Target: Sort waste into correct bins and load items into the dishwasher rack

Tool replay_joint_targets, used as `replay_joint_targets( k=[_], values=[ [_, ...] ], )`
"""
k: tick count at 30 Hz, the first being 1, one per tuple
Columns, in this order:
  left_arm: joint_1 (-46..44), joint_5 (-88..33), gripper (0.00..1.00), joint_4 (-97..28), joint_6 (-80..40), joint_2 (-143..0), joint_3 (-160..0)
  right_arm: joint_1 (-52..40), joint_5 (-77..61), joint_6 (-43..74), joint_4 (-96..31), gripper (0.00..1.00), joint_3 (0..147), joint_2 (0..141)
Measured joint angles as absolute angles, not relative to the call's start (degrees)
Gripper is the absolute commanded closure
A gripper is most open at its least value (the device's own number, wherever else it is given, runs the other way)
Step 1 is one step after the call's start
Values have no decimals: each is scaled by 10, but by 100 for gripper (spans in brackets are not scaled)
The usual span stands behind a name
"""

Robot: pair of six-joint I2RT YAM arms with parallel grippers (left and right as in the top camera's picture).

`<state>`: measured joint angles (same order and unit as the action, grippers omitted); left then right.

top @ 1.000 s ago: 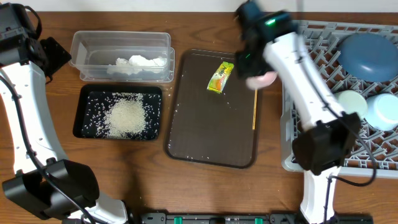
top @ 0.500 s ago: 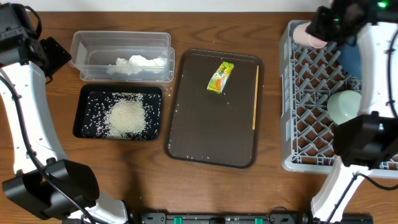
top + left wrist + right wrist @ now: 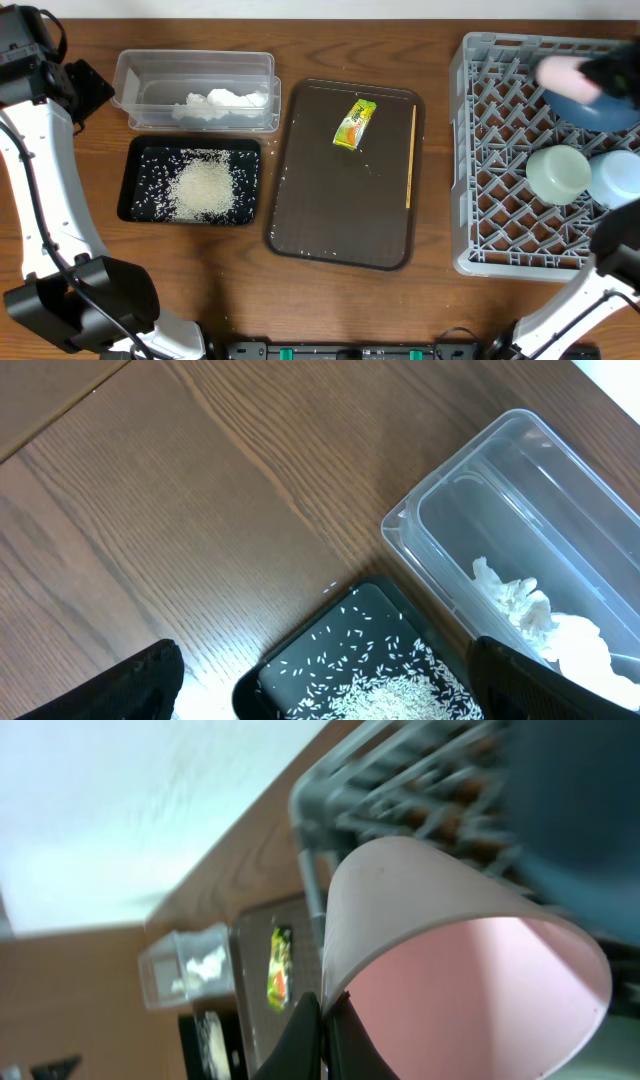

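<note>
Small pinkish-white cup (image 3: pixel 450 970), rim clenched by our right gripper (image 3: pixel 322 1020), hovers over grey plastic lattice rack (image 3: pixel 500 160) for loading; left gripper (image 3: pixel 325 675) released, empty.

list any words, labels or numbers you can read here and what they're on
No text is readable in any view.
snack wrapper: printed, but too small and blurred to read.
dishwasher rack, clear tub, black tray: no markings show.

Pink cup (image 3: pixel 560 70) over grey rack (image 3: pixel 500 200)
</note>
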<state>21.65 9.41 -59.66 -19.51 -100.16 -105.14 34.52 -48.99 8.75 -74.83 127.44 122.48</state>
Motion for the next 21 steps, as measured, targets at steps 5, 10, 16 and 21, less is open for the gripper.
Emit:
replay_joint_targets(
  k=[5,10,16,21],
  values=[
    [216,94,7,-596,-195,-1002,-1051,442,-543,41,-763,99,1274,1225],
    [216,94,7,-597,-195,-1002,-1051,512,-570,-25,-766,99,1272,1225],
    [216,94,8,-597,-195,-1002,-1051,562,-588,-74,-707,99,1229,1224],
    [216,94,7,-597,-195,-1002,-1051,580,-637,-89,-589,99,1137,1224]
  ],
)
